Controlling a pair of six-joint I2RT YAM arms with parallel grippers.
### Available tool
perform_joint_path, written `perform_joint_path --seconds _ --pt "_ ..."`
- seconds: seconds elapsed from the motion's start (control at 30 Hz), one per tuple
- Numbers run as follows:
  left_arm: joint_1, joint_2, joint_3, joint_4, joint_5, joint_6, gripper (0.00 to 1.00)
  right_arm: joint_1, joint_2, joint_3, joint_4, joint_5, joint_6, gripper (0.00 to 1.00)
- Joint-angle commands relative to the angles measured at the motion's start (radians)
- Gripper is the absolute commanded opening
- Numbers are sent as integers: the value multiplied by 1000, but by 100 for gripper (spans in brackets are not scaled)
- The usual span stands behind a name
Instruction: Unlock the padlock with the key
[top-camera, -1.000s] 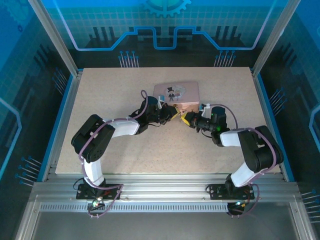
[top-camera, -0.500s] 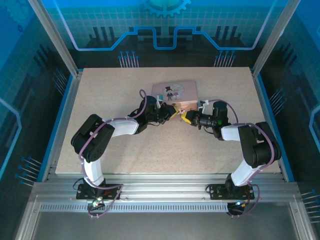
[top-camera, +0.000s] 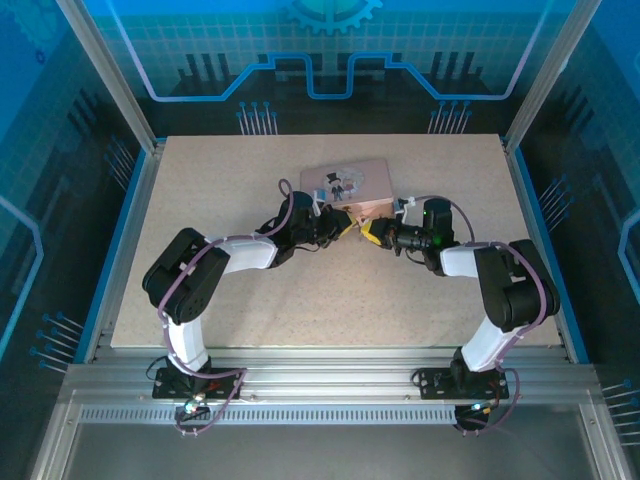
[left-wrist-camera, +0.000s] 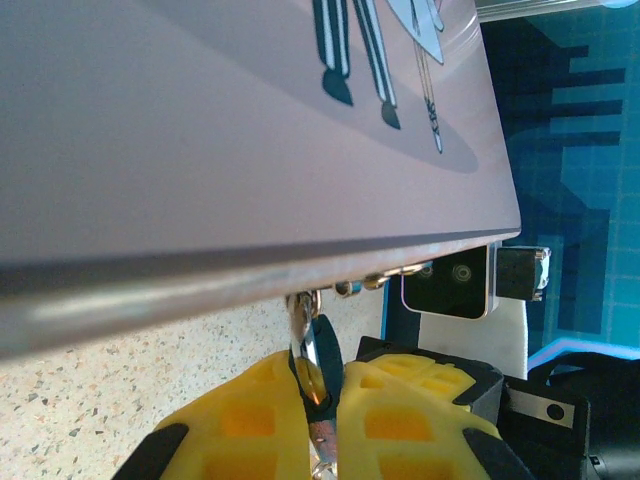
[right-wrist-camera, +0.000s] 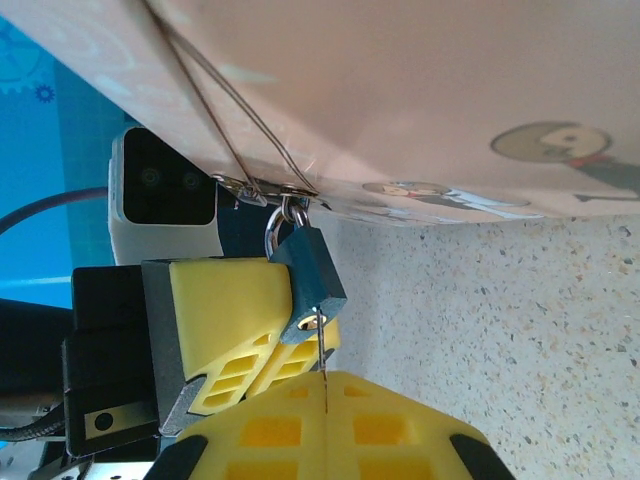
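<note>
We find no legible text, number, brand or sign in any view. The pink box (top-camera: 350, 181) carries a cartoon drawing of dressed figures, with no lettering we can make out. Any marking on the padlock (right-wrist-camera: 312, 285) body is too small for us to read.

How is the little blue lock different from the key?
The padlock is chunky and blue; the key is a thin silvery sliver. The padlock hangs from the clasp of the pink box; the key's tip meets the padlock's bottom. The left gripper pinches the padlock; the right gripper pinches the key. Both are tiny.
</note>
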Motion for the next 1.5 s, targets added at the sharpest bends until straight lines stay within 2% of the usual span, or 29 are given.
perform_joint_path --seconds 0.0,0.5,0.87,1.47 --pt "-30 5 -2 96 107 -18 3 21 14 27 -19 -34 -12 0" --pt "-16 -15 -26 81 74 -9 2 -68 -20 -8 -56 -31 -26 0" --pt "48 -47 -58 17 67 36 2 -148 -145 -38 -283 -113 -173 0" --pt "51 -103 -98 13 140 42 2 -160 -24 71 -289 -149 -182 0"
